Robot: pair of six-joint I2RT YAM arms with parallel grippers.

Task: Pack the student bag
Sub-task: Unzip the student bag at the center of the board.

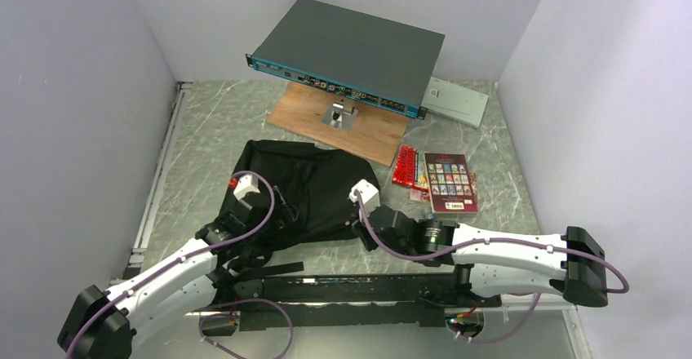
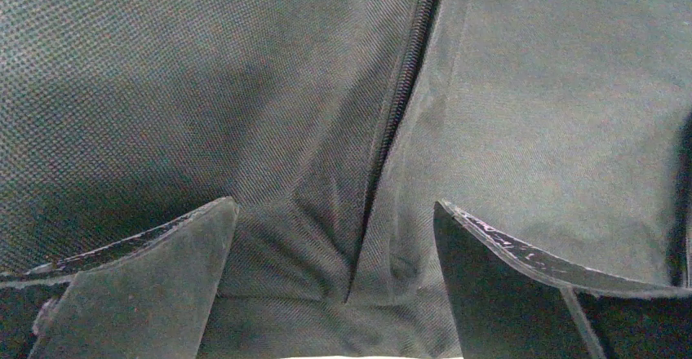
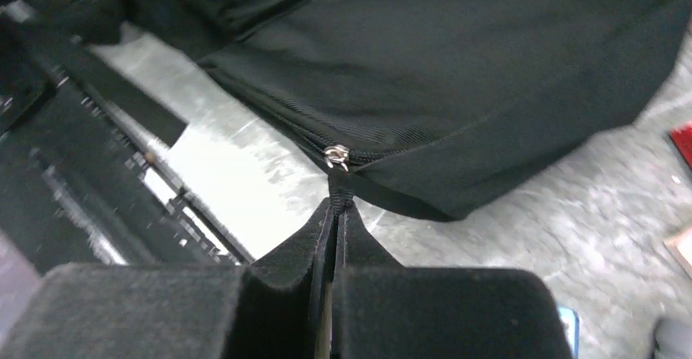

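Note:
The black student bag (image 1: 302,188) lies flat in the middle of the table. My left gripper (image 1: 249,204) is over its left part. In the left wrist view it stands open (image 2: 334,204) right against the fabric (image 2: 163,90), its fingers on either side of a closed zipper line (image 2: 400,106), with nothing pinched. My right gripper (image 1: 357,227) is at the bag's near right edge. In the right wrist view it is shut (image 3: 339,204) on the black fabric zipper pull (image 3: 339,183), just below the metal slider (image 3: 335,157) on the bag's edge (image 3: 457,73).
A dark grey rack device (image 1: 347,53) with a teal front rests on a wooden board (image 1: 318,122) behind the bag. To the right of the bag lie a maroon book (image 1: 449,181) and a red packet (image 1: 405,166). A grey box (image 1: 457,99) sits at the back right. A black rail (image 1: 343,290) runs along the front.

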